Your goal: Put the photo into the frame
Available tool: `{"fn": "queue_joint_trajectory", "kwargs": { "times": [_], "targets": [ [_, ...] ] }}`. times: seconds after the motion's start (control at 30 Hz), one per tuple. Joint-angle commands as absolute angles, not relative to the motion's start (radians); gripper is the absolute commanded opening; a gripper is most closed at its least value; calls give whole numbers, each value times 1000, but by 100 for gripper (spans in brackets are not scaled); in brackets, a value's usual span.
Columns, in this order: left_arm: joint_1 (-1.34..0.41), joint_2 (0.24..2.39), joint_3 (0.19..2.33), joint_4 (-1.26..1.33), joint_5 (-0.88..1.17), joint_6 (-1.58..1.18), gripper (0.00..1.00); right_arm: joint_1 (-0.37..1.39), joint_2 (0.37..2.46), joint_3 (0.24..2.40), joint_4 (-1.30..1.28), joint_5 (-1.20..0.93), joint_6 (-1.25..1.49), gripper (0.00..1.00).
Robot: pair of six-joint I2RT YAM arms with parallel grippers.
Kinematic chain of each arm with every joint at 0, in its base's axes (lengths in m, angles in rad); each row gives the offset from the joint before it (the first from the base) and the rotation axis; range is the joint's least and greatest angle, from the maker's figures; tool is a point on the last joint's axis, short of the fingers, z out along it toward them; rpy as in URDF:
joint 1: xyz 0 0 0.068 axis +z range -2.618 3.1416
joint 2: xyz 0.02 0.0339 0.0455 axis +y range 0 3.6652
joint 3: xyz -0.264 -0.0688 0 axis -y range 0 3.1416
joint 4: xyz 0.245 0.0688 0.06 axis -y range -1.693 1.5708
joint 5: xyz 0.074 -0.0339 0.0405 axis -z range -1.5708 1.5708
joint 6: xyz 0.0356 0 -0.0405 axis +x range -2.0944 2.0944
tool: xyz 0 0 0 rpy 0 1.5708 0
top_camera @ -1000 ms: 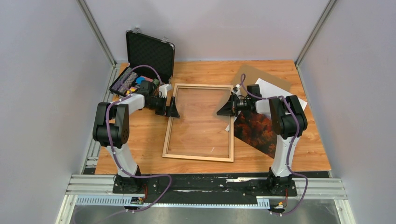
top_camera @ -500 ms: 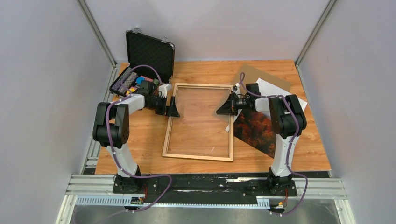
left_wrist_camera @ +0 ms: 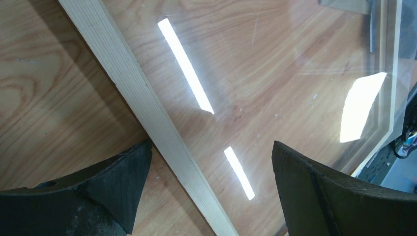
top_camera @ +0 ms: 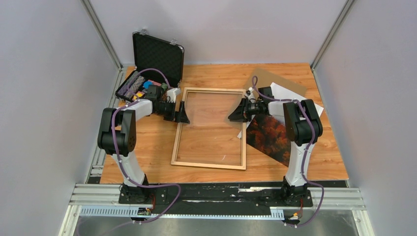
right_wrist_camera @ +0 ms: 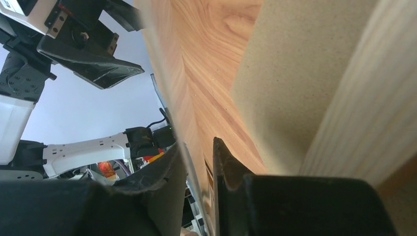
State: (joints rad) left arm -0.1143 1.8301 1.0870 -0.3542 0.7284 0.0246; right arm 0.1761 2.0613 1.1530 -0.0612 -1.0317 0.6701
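The photo lay face up and askew near the tabletop's right edge, just beside the frame, partly under the right arm. The frame lay flat mid-tabletop with a clear sheet inside it. The left gripper was spread wide astride the frame's left rail. The right gripper, at the right rail, had its fingers narrowly parted with the sheet's edge in the gap. A brown board sat at the far right corner, and a black case at the far left.
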Motion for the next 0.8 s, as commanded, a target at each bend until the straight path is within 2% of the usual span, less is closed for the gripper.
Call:
{"fn": "queue_joint_trajectory", "kwargs": {
  "times": [0.0, 0.13, 0.47, 0.77],
  "targets": [
    [-115, 1796, 1073, -326, 689, 24, 100, 181, 2069, 1190, -88, -1007, 630, 25],
    [-114, 1772, 1077, -327, 640, 33, 100, 181, 2075, 1193, -95, -995, 622, 28],
    [-115, 1657, 1089, -341, 513, 78, 100, 182, 2088, 1207, -113, -975, 600, 29],
    [-161, 1605, 1183, -347, 490, 55, 100, 181, 2088, 1210, -120, -971, 589, 29]
  ]
}}
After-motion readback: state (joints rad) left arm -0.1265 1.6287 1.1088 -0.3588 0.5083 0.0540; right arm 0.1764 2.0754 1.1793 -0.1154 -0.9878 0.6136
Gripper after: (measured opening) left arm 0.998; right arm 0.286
